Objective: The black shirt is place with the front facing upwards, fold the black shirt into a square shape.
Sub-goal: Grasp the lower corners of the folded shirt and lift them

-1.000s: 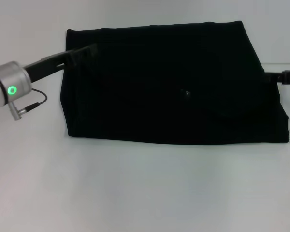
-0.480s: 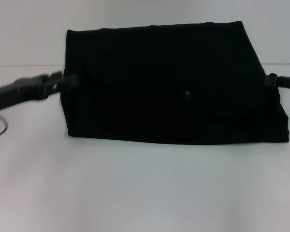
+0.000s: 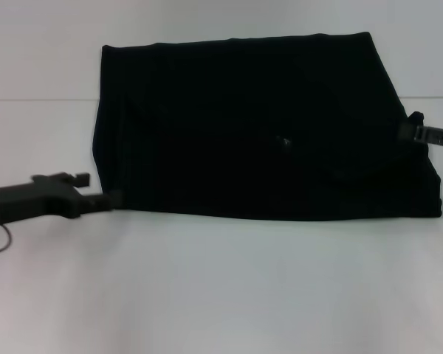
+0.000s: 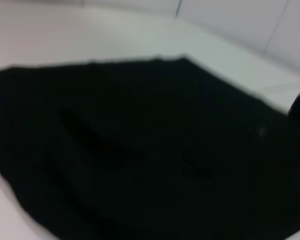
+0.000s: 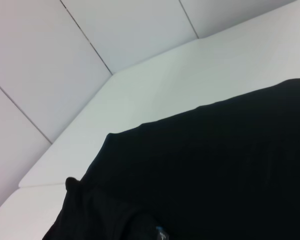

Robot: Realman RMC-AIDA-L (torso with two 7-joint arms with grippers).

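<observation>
Looking from the head: your black shirt (image 3: 266,125) lies folded on the white table (image 3: 221,287).
Left gripper (image 3: 107,199): arm low, reaching level to the shirt's near-left corner; grip hidden from you.
Right gripper (image 3: 412,131): at the right edge; grip unclear.
Left wrist: shirt (image 4: 140,160) fills view.
Right wrist: shirt (image 5: 215,175) below.

The black shirt (image 5: 210,175) is seen spread flat on a white table (image 5: 155,95), its edge running diagonally across the view. A small blue label (image 5: 161,233) is visible on the cloth. Pale panelled walls (image 5: 65,60) are seen behind the table.
</observation>
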